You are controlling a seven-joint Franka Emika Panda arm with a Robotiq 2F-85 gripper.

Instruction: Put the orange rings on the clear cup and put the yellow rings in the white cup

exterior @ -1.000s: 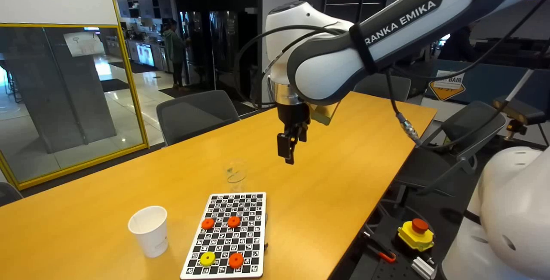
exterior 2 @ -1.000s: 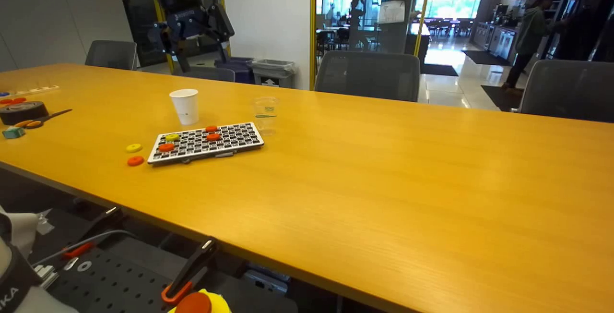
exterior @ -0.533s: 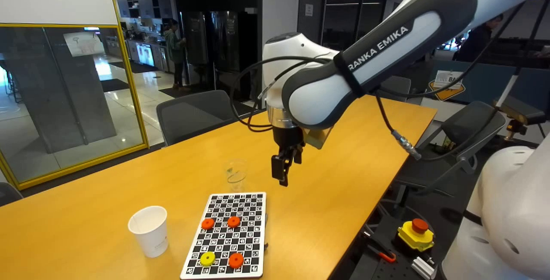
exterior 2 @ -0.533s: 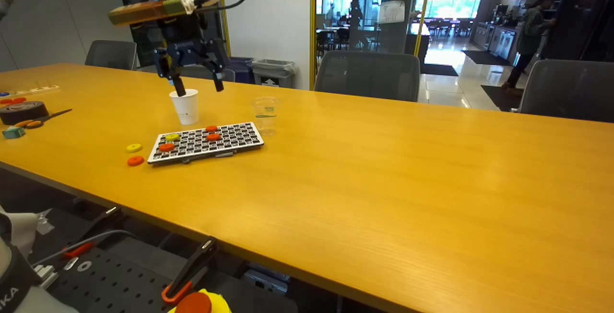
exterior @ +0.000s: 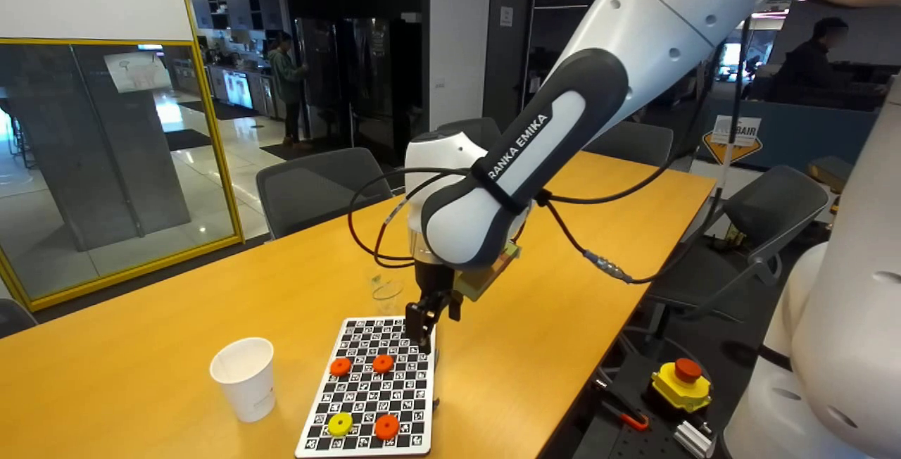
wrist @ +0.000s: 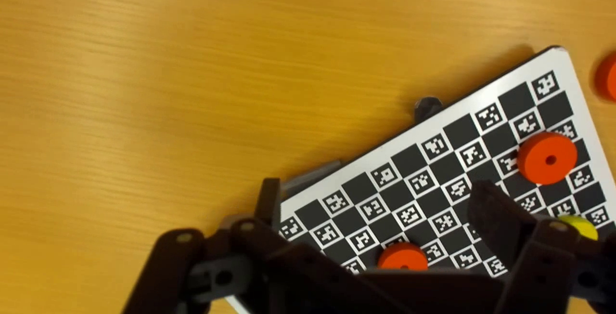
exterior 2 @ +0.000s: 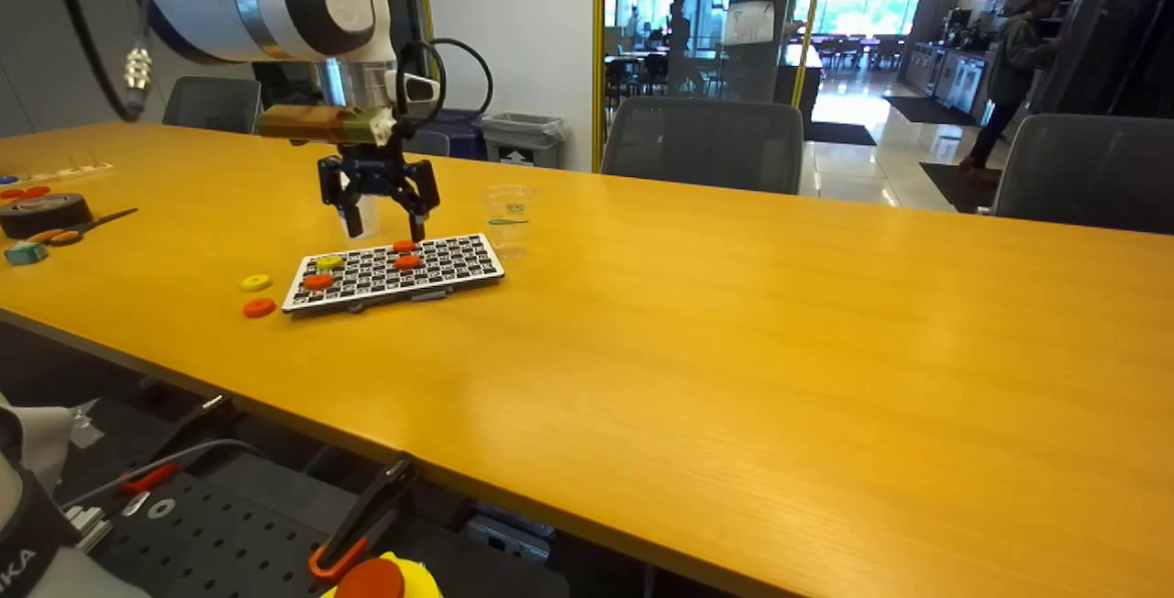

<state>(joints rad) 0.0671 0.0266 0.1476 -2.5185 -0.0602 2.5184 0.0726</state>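
Observation:
Three orange rings [exterior: 383,363] and one yellow ring [exterior: 340,424] lie on the checkered board [exterior: 366,403]. In an exterior view, another orange ring [exterior 2: 259,307] and a yellow ring [exterior 2: 256,282] lie on the table beside the board. The white cup [exterior: 246,381] stands upright beside the board; my gripper partly hides it in an exterior view [exterior 2: 369,218]. The clear cup [exterior: 386,291] stands at the board's far end. My gripper [exterior 2: 385,229] is open and empty above the board. In the wrist view, an orange ring [wrist: 403,257] shows between the open fingers [wrist: 378,198], partly hidden by the gripper body.
A black tape roll [exterior 2: 44,214], scissors [exterior 2: 78,229], a small green block [exterior 2: 26,253] and a pale peg strip [exterior 2: 69,173] lie at the table's far end, with a few more red-orange rings [exterior 2: 35,192]. Chairs [exterior: 320,188] stand along the table edge.
The arm has come down and across from above the table to over the board, with the gripper staying open. The rings, cups and board have not moved.

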